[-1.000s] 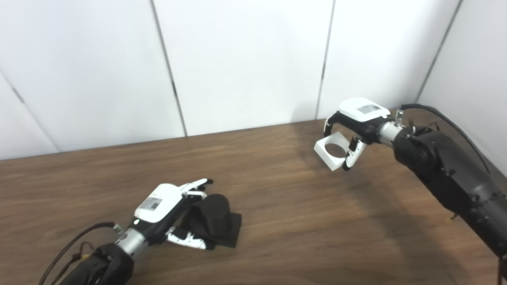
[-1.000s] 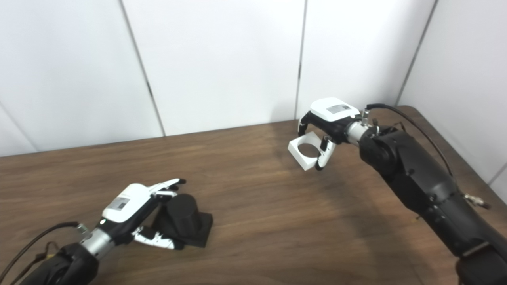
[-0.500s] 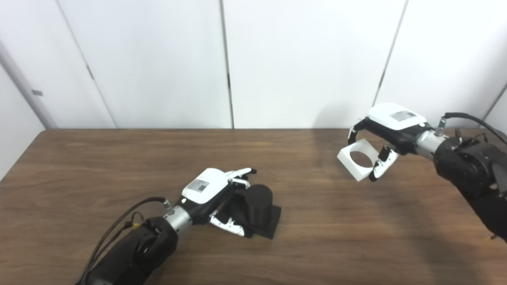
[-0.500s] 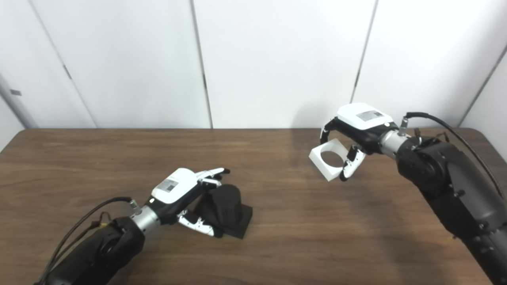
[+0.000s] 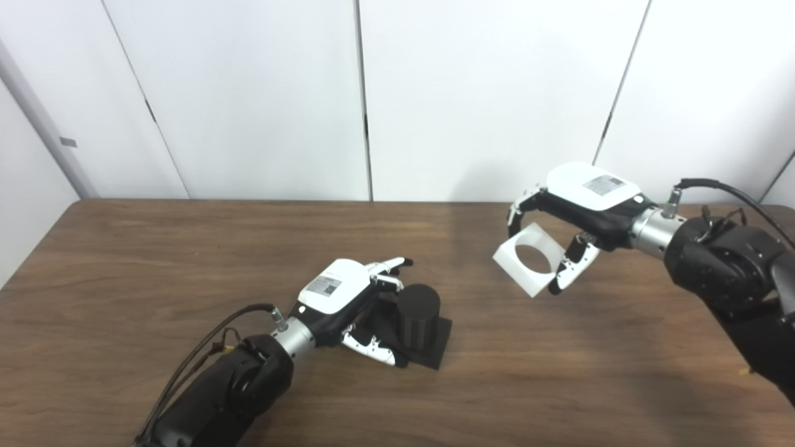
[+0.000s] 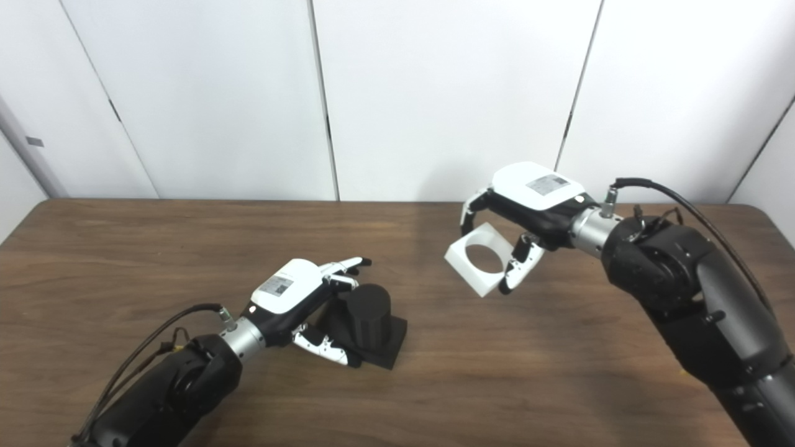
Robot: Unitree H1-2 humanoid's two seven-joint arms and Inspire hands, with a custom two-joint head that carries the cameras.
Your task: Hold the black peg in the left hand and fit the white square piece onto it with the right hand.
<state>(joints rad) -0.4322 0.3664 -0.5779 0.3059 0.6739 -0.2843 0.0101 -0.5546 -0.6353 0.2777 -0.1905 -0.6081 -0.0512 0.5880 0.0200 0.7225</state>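
Note:
The black peg (image 5: 417, 313), a short cylinder on a square black base, stands on the wooden table (image 5: 186, 261) near the middle. My left hand (image 5: 348, 298) is around it: fingers reach along its far side and the thumb lies against the base's front edge. My right hand (image 5: 584, 198) is shut on the white square piece (image 5: 533, 287), which has a round hole. It holds the piece tilted in the air, to the right of the peg and further back. The piece also shows in the right eye view (image 6: 479, 285).
White wall panels (image 5: 484, 93) stand right behind the table's far edge. The table's left edge (image 5: 37, 248) is in view. Black cables (image 5: 199, 347) trail from both wrists.
The camera has swung, so the whole picture shifted. My right hand has carried the white piece left, closer to the peg. My left hand stays around the peg.

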